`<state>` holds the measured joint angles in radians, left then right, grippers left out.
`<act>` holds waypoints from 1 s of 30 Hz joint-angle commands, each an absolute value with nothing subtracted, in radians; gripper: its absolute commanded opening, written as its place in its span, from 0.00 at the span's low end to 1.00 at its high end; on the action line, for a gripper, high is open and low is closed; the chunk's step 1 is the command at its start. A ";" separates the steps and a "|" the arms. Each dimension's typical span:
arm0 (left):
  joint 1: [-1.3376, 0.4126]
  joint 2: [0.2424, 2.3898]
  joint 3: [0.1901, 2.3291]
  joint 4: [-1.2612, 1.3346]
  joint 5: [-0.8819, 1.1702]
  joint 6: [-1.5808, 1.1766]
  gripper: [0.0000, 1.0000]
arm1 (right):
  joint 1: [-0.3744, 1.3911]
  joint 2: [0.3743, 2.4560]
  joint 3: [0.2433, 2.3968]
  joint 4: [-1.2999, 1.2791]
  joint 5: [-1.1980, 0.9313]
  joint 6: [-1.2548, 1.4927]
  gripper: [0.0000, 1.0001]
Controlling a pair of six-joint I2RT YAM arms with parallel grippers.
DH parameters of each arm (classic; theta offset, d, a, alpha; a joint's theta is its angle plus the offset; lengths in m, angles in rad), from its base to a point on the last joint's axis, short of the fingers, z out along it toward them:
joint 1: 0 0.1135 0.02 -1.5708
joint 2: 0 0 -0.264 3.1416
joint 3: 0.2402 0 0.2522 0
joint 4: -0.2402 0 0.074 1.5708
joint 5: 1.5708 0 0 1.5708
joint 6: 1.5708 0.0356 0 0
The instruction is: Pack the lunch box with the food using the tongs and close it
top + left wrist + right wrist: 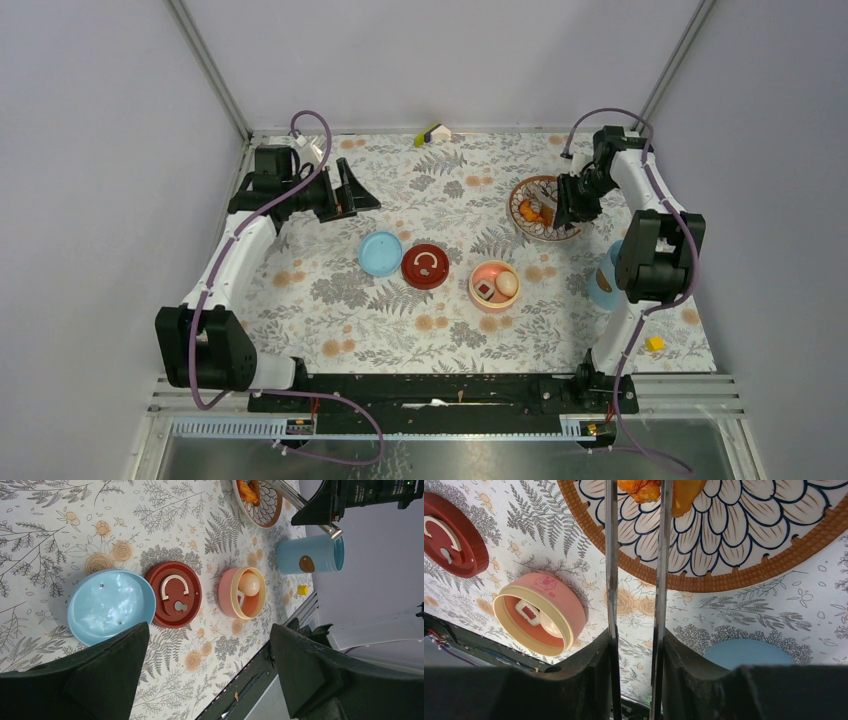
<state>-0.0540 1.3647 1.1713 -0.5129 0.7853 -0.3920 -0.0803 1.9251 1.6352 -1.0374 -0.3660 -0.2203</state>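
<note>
Both right jaws clamp slim silvery metal tongs [611, 555] — orange food chunk [644, 489] between their arms, on brown-rimmed petal-patterned dish [734, 535] — left jaws wide apart.

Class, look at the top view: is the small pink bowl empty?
No, the pink bowl holds a white egg and a red-centred piece.

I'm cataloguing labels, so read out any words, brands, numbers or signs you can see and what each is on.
Nothing is readable.
Pink bowl: a small printed mark on its outer wall, too small to read.
Black housing on the right arm, left wrist view: white lettering, too blurred to read.
Red lid: a cream C-shaped raised piece, probably a handle, not a letter.
</note>
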 commanded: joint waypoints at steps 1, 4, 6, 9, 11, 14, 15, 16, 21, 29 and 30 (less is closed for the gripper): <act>-0.048 1.371 1.191 -0.469 0.786 -0.382 0.99 | -0.072 1.944 1.675 -1.049 -0.412 -0.199 0.40; -0.048 1.372 1.190 -0.469 0.786 -0.380 0.99 | -0.072 1.947 1.674 -1.049 -0.408 -0.195 0.40; -0.048 1.374 1.190 -0.469 0.786 -0.379 0.99 | -0.072 1.946 1.673 -1.048 -0.405 -0.194 0.41; -0.048 1.376 1.190 -0.469 0.786 -0.379 0.99 | -0.072 1.939 1.671 -1.049 -0.392 -0.197 0.42; -0.048 1.375 1.188 -0.469 0.787 -0.380 0.99 | -0.072 1.936 1.668 -1.048 -0.392 -0.203 0.42; -0.048 1.374 1.189 -0.469 0.787 -0.379 0.99 | -0.072 1.935 1.663 -1.047 -0.423 -0.202 0.40; -0.048 1.373 1.187 -0.469 0.787 -0.379 0.99 | -0.072 1.939 1.663 -1.046 -0.439 -0.200 0.39; -0.048 1.370 1.187 -0.471 0.788 -0.375 0.99 | -0.072 1.943 1.663 -1.046 -0.453 -0.194 0.38; -0.044 1.364 1.180 -0.471 0.787 -0.367 0.99 | -0.072 1.951 1.666 -1.044 -0.494 -0.181 0.35; -0.044 1.363 1.184 -0.470 0.793 -0.374 0.99 | -0.072 1.911 1.658 -1.043 -0.491 -0.194 0.20; -0.044 1.360 1.183 -0.471 0.791 -0.374 0.99 | -0.072 1.901 1.655 -1.042 -0.488 -0.199 0.18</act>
<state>-0.0521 1.3766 1.1713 -0.5129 0.7856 -0.3851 -0.0803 1.9522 1.6352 -1.0359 -0.4572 -0.1925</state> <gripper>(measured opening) 0.989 0.338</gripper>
